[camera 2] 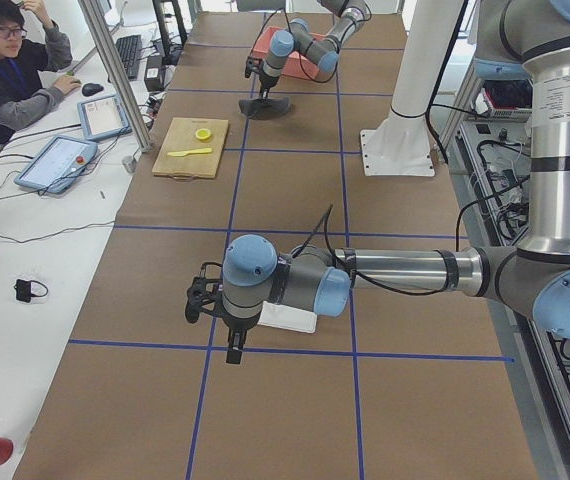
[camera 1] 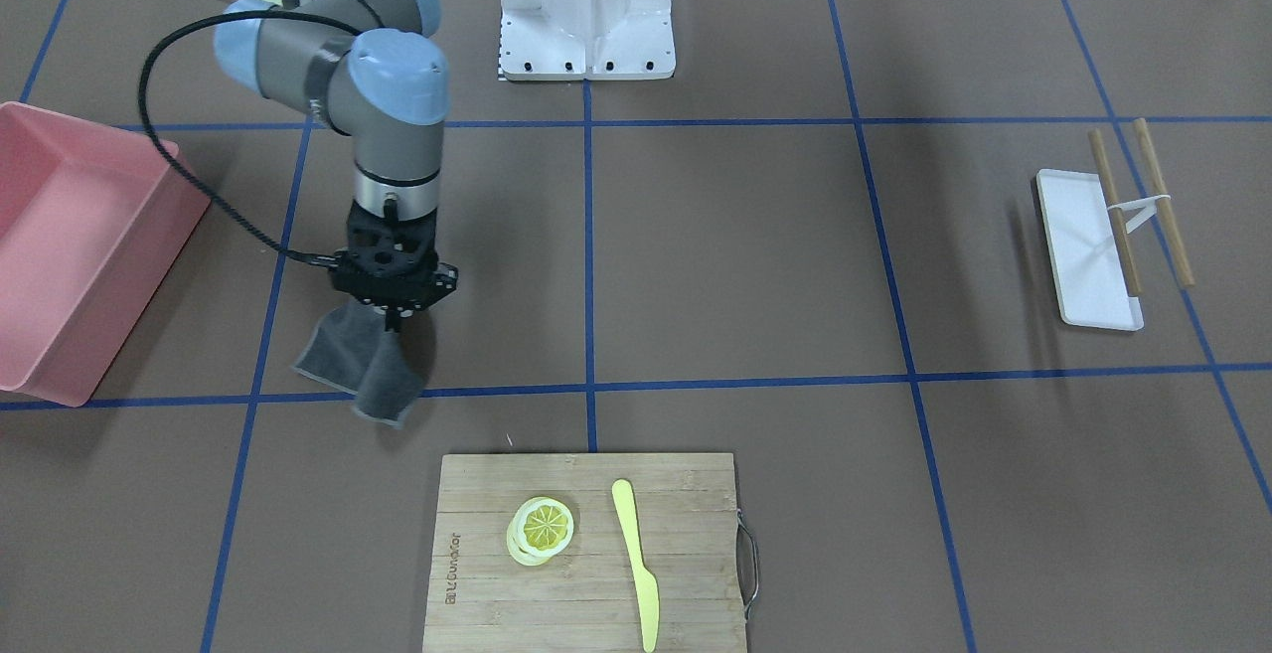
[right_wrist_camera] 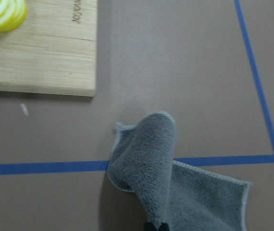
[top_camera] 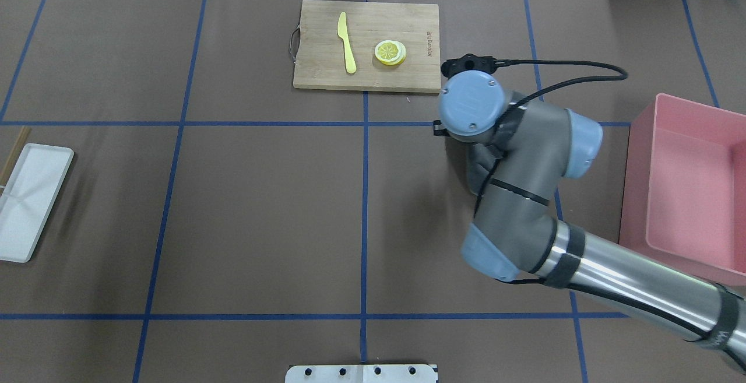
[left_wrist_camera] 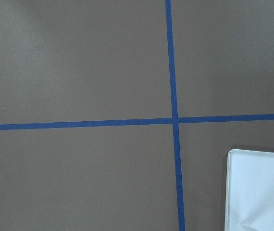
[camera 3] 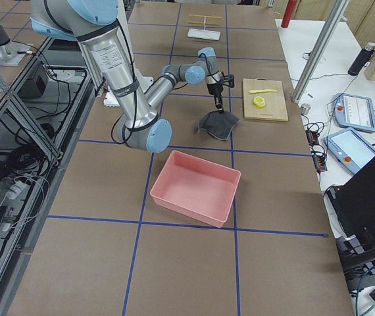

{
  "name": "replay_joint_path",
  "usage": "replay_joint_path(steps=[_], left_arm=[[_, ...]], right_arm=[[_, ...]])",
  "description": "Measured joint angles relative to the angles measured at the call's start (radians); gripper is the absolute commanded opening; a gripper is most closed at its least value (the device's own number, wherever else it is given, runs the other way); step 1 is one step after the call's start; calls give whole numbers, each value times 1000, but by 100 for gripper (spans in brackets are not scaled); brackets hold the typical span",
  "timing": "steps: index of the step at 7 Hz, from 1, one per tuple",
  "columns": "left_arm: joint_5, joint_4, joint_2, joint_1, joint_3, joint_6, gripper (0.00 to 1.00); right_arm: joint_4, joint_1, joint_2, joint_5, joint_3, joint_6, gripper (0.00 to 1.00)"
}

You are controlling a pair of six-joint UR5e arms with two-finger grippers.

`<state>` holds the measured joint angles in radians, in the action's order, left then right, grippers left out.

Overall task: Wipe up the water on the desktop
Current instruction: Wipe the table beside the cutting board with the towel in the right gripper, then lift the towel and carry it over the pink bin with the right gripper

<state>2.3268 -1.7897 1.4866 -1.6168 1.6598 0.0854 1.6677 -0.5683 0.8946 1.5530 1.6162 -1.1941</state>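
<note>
The desktop (camera 1: pixel 735 255) is a matte brown surface with a blue tape grid. My right gripper (camera 1: pixel 395 320) points down and is shut on the top of a grey cloth (camera 1: pixel 363 370). The cloth hangs folded, and its lower part lies on the desktop across a blue tape line (right_wrist_camera: pixel 41 167). The right wrist view shows the cloth (right_wrist_camera: pixel 175 178) close up, near the cutting board's corner. I see no clear water; a small pale speck (right_wrist_camera: pixel 25 109) lies by the board. My left gripper (camera 2: pixel 235 350) shows only in the exterior left view, pointing down beside a white tray (camera 2: pixel 287 317); I cannot tell whether it is open or shut.
A bamboo cutting board (camera 1: pixel 586 549) holds lemon slices (camera 1: pixel 542 529) and a yellow knife (camera 1: pixel 636 564). A pink bin (camera 1: pixel 70 245) stands beside the right arm. A white tray (camera 1: pixel 1088 250) with wooden sticks (camera 1: pixel 1158 201) lies on the left arm's side. A white mount base (camera 1: pixel 586 17) stands at the robot's edge.
</note>
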Motion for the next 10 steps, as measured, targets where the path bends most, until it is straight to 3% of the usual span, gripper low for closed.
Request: replay_joint_path(steps=[2, 4, 7, 9, 10], left_arm=[[0, 2, 3, 0, 0, 0, 98], [2, 3, 1, 0, 0, 2, 98], [2, -1, -4, 0, 1, 2, 98], [2, -3, -6, 0, -1, 2, 98], [1, -1, -8, 0, -2, 1, 98]], right_arm=[[-3, 61, -235, -5, -177, -162, 0], [-2, 88, -368, -6, -258, -240, 0], [7, 50, -275, 7, -223, -148, 0], [45, -32, -71, 50, -33, 18, 0], [129, -89, -5, 93, 93, 114, 0]])
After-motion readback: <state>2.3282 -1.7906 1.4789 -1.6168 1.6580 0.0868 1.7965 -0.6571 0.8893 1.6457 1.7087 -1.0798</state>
